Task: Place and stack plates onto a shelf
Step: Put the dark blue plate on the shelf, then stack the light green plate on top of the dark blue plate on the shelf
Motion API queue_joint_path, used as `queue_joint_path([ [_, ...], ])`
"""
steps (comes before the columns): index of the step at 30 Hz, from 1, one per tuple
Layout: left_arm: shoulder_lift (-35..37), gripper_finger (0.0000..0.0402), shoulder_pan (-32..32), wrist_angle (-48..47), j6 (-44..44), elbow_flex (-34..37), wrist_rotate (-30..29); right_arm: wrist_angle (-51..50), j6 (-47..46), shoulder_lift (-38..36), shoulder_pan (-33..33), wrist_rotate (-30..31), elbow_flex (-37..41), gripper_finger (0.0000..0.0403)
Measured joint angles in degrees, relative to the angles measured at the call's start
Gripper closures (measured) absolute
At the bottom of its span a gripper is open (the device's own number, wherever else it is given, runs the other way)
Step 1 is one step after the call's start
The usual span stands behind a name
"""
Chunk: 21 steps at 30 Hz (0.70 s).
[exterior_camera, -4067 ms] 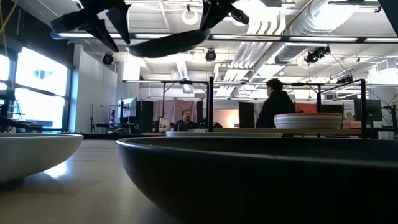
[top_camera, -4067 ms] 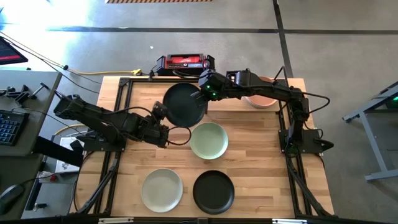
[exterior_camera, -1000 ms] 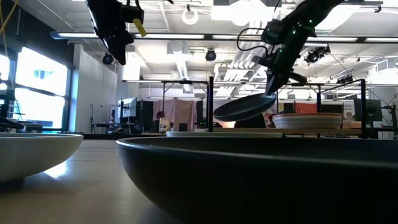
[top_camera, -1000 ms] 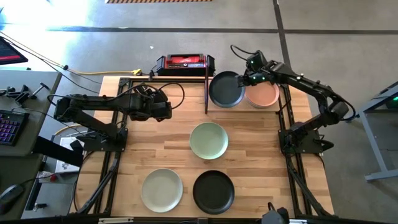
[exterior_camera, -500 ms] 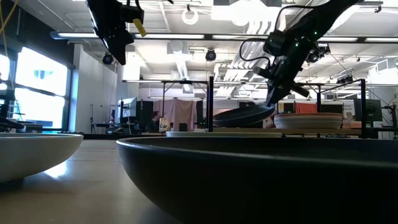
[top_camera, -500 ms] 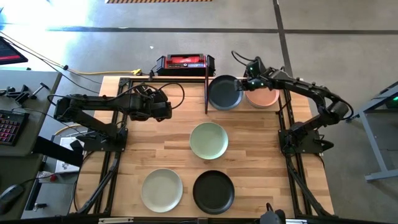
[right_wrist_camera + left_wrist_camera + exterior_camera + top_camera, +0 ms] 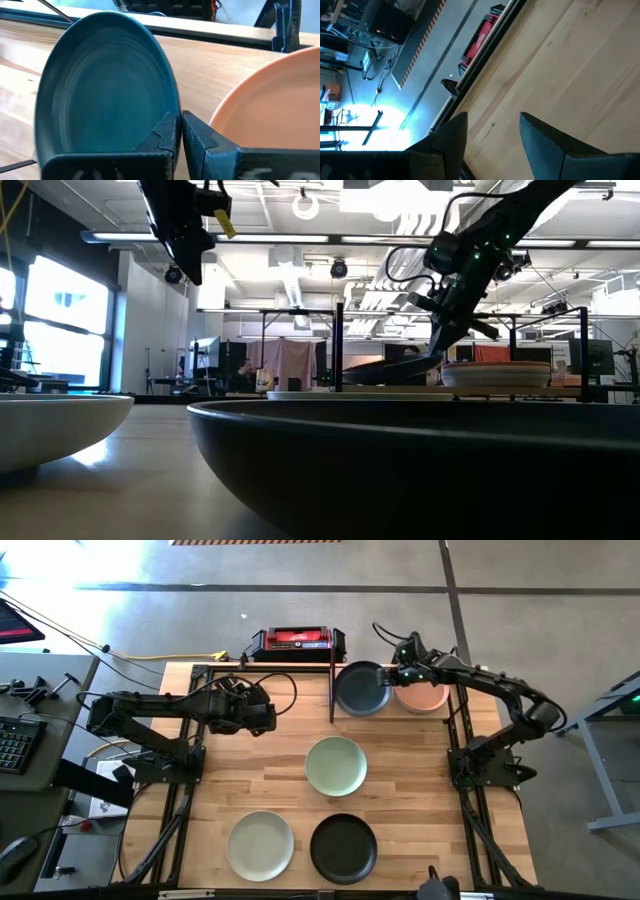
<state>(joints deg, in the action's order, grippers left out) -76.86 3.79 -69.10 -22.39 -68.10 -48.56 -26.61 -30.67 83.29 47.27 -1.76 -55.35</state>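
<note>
A red-and-black case (image 7: 298, 639), perhaps a battery, sits beyond the tabletop (image 7: 410, 790).

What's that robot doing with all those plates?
It is putting plates on a shelf. The right gripper is setting a black plate down there, beside a pink plate, its fingers pinching the rim. The left gripper waits open over the table. A green plate, an off-white one and another black one remain.

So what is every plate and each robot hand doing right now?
Black plate: on the shelf, rim pinched by the right gripper, beside the peach plate.
Peach plate: resting on the shelf.
Green plate: lying mid-table.
Pale plate: lying near the front edge.
Second black plate: lying beside it.
Left gripper: fingers open, empty, above the table.
</note>
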Motion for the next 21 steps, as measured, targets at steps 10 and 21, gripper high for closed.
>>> queue_joint_path([
  [10,0.00,0.0232,0.00,-0.02,0.01,0.00,0.00,-0.04,-0.42,2.01,-0.02,0.00,0.00,0.0371],
  [21,0.00,0.0232,0.00,-0.02,0.05,0.00,1.28,-0.67,-1.32,-1.82,-0.06,-10.54,-0.02,0.0371],
])
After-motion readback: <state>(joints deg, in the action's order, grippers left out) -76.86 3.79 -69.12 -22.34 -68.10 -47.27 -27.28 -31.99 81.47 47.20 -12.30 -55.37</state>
